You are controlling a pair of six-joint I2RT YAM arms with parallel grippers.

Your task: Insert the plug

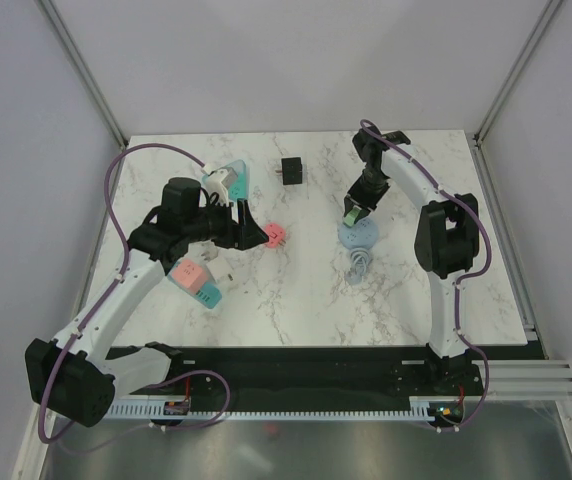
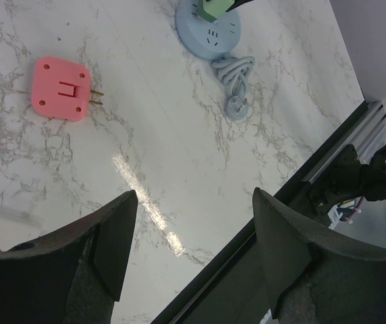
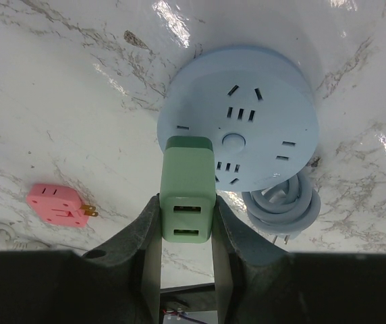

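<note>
My right gripper [image 3: 187,219] pinches the green USB charger [image 3: 187,179] by its sides so it stands square over the round blue socket hub [image 3: 264,101]; my left gripper [image 2: 189,233] hangs wide, empty.

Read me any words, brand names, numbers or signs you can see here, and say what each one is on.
None can be read.
The green charger, the round blue power strip, the pink adapter and the black cube show no lettering.
Anything on the small parts at the arm bases is too small to tell.
</note>
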